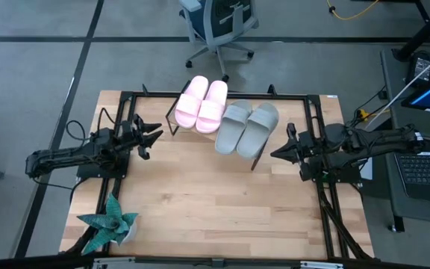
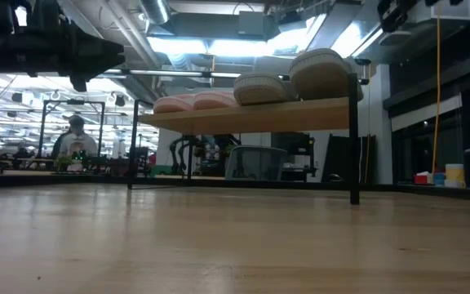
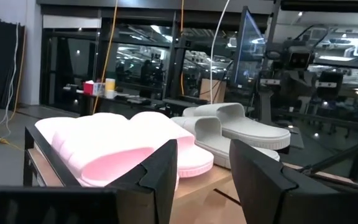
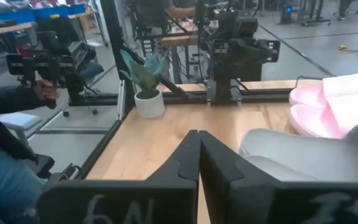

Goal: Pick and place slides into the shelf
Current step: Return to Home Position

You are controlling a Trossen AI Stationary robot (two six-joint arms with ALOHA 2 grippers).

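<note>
**Operator:** High view: what do you count?
**Arm:** Two pink slides (image 1: 201,104) and two grey-green slides (image 1: 246,127), all on one shelf (image 2: 251,117). My left gripper (image 1: 155,134) gapes empty; my right gripper (image 1: 276,154) is pinched closed. Wooden table (image 1: 215,202), one potted plant (image 1: 110,223), one office chair (image 1: 219,22) beyond.

High view: even, diffuse overhead light, the light wood tabletop (image 1: 215,202) faintly shadowed. Low view: bright ceiling strip lights (image 2: 219,45) at 12 o'clock backlight the slanted light wood shelf (image 2: 251,117). Left wrist: pale pink foam slides (image 3: 104,149) glow, possibly overexposed.
</note>
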